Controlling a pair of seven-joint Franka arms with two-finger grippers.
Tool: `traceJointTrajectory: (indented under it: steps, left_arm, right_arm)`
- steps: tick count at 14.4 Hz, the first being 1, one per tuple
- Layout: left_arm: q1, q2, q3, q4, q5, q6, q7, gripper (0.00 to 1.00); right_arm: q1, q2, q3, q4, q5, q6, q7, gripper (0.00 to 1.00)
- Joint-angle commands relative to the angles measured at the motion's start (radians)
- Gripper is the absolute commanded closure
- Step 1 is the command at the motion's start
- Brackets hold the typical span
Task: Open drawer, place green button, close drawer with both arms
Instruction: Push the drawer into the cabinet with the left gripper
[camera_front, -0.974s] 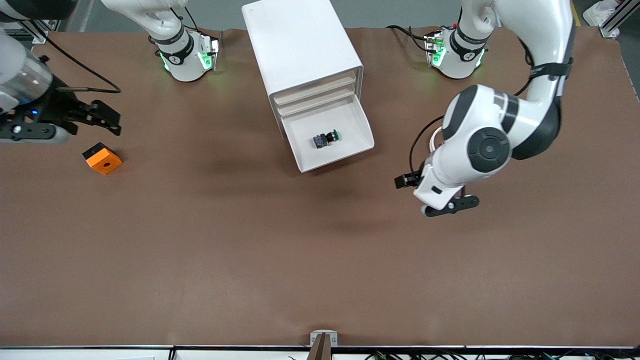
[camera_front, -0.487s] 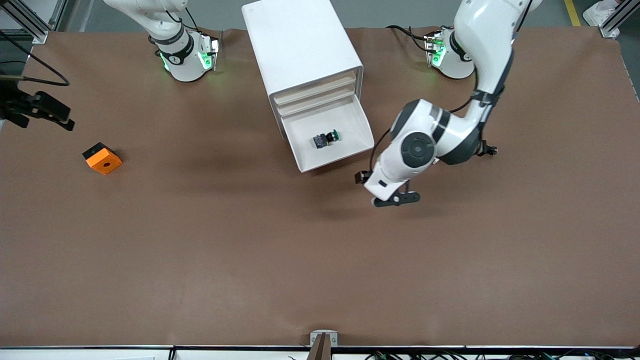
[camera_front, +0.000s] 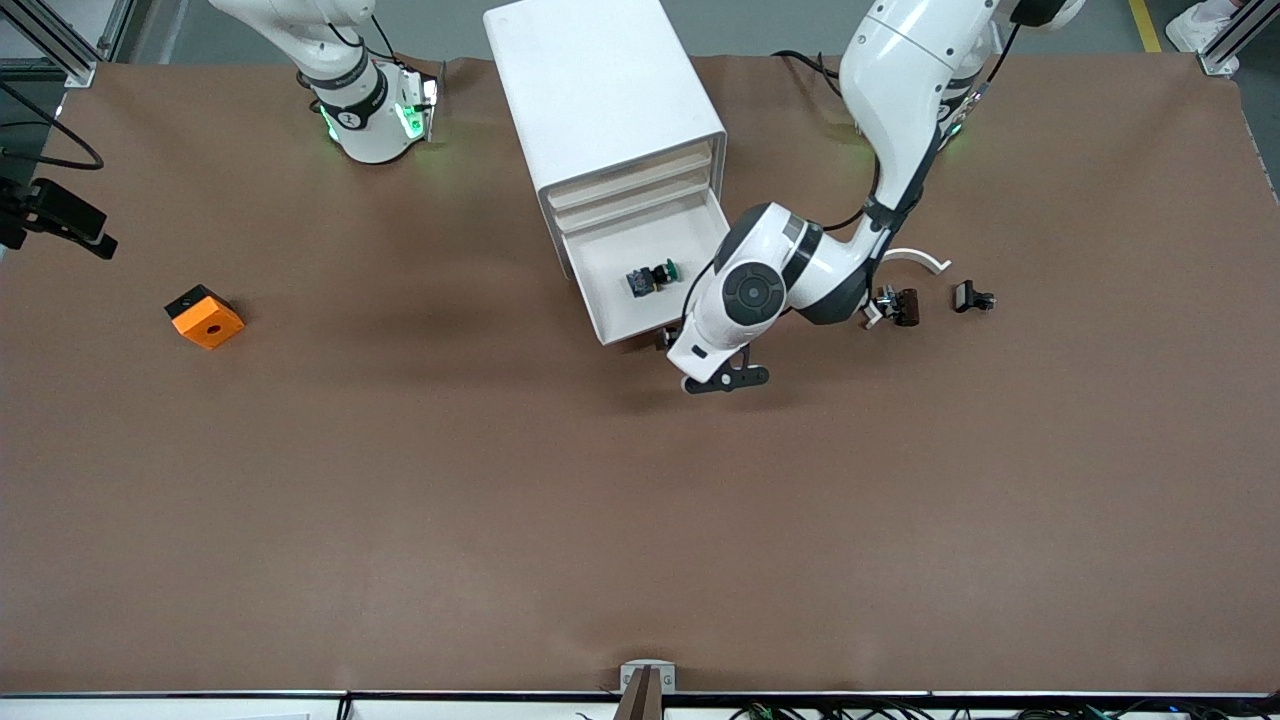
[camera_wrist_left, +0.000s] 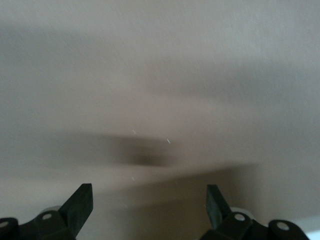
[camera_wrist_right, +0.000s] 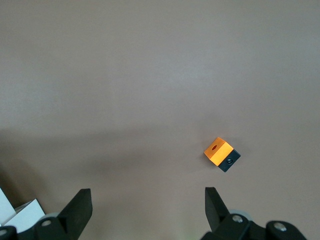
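The white cabinet (camera_front: 590, 90) stands between the arm bases. Its lowest drawer (camera_front: 625, 328) is pulled open. The button (camera_front: 652, 277), with green cap and blue base, lies on its side inside the drawer. My left gripper (camera_front: 718, 378) is low over the table just in front of the open drawer's front, at the corner toward the left arm's end. In the left wrist view it (camera_wrist_left: 149, 205) is open and empty over a blurred surface. My right gripper (camera_front: 98, 240) is at the table's edge at the right arm's end, open and empty (camera_wrist_right: 147, 210).
An orange square block (camera_front: 204, 316) with a hole lies near the right arm's end; it also shows in the right wrist view (camera_wrist_right: 218, 151). Two small black clips (camera_front: 973, 297) (camera_front: 898, 305) and a white curved piece (camera_front: 915, 258) lie toward the left arm's end.
My left arm has moved down and a short way across to the front of the open drawer. My right arm has pulled back to the table's edge. The button has not moved.
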Motion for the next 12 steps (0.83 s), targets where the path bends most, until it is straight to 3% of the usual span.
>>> traceJointTrajectory:
  steps: [1,7,12]
  left_arm:
    - [-0.009,-0.007,-0.035,-0.002,-0.016,-0.026,-0.076,0.0]
    - [-0.056,-0.008,-0.109,-0.039,-0.016,-0.028,-0.194,0.0]
    - [-0.125,0.003,-0.111,-0.039,-0.016,-0.028,-0.277,0.0]
  right_arm:
    - [-0.015,-0.001,0.017,0.013,-0.015,-0.01,-0.006,0.0]
    - [-0.025,0.011,0.017,0.042,-0.009,-0.003,0.0,0.0]
    - [-0.009,0.019,0.019,0.042,0.001,-0.012,0.006,0.0]
